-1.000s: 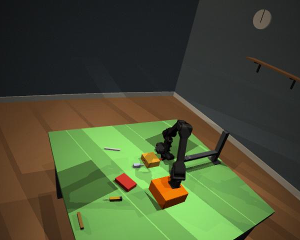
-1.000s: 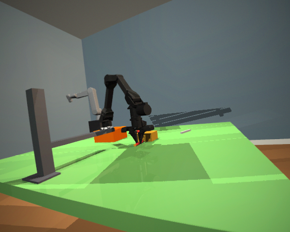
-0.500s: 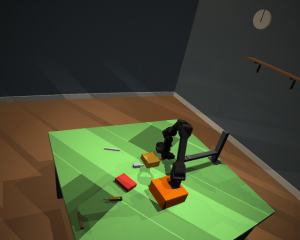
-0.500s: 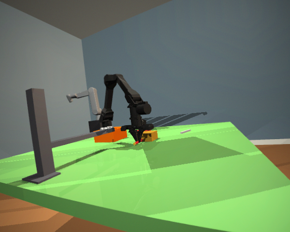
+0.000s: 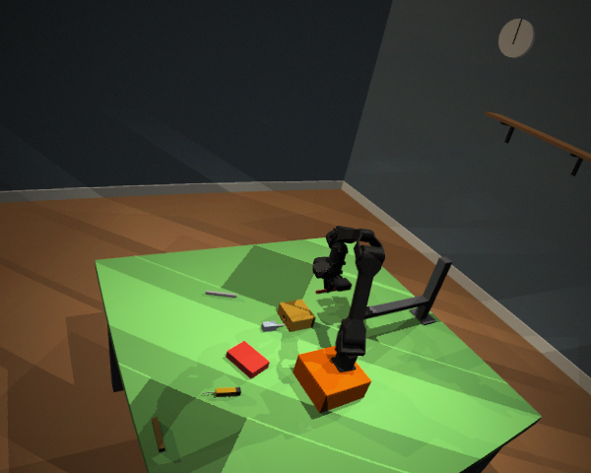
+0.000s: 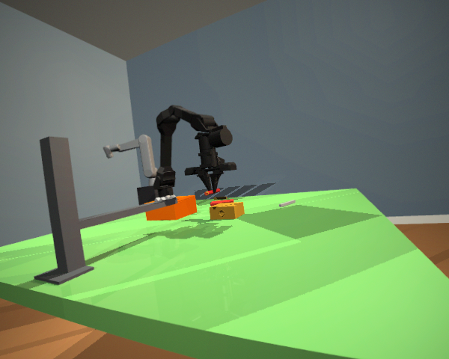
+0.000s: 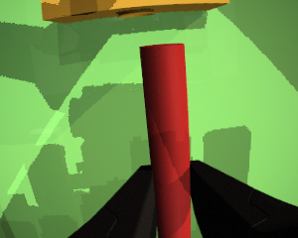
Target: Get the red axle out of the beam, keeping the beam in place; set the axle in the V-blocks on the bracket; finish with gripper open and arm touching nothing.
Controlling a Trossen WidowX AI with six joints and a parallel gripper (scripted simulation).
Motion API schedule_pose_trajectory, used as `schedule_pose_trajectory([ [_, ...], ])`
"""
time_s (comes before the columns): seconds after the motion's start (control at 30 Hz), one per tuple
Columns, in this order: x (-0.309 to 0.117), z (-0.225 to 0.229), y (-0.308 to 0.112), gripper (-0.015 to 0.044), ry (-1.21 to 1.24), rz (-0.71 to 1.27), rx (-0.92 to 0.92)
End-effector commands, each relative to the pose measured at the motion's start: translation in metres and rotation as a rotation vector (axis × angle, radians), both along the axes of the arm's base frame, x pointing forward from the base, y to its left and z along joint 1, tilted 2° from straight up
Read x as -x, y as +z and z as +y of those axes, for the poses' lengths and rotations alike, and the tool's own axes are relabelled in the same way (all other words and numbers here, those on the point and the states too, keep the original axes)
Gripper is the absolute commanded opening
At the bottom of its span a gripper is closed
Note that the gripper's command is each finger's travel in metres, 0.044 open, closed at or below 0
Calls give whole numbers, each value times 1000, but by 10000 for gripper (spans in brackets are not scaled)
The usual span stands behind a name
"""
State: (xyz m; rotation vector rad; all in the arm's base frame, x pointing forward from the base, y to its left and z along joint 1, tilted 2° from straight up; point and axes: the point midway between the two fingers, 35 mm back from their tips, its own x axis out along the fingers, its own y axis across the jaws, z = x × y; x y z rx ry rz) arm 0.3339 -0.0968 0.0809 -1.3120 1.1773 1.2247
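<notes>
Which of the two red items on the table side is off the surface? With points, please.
The red axle (image 5: 321,292) (image 6: 212,191) (image 7: 168,124), clamped in the gripper (image 6: 215,191); the red block (image 5: 246,358) (image 6: 221,202) lies flat.

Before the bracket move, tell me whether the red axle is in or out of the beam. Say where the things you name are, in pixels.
Out: the tool (image 5: 329,291) (image 6: 214,191) (image 7: 171,174) grips the red axle (image 5: 320,292) (image 6: 209,192) (image 7: 164,94) in the air, apart from the beam (image 5: 296,314) (image 6: 232,211) (image 7: 94,7).
</notes>
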Motion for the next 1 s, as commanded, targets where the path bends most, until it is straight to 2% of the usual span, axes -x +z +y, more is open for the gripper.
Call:
schedule_pose_trajectory([
  [0.0,1,1,23,0,-1,-7,1],
  [0.3,11,-11,27,0,1,-6,2],
  [0.97,99,-86,28,0,-3,2,9],
])
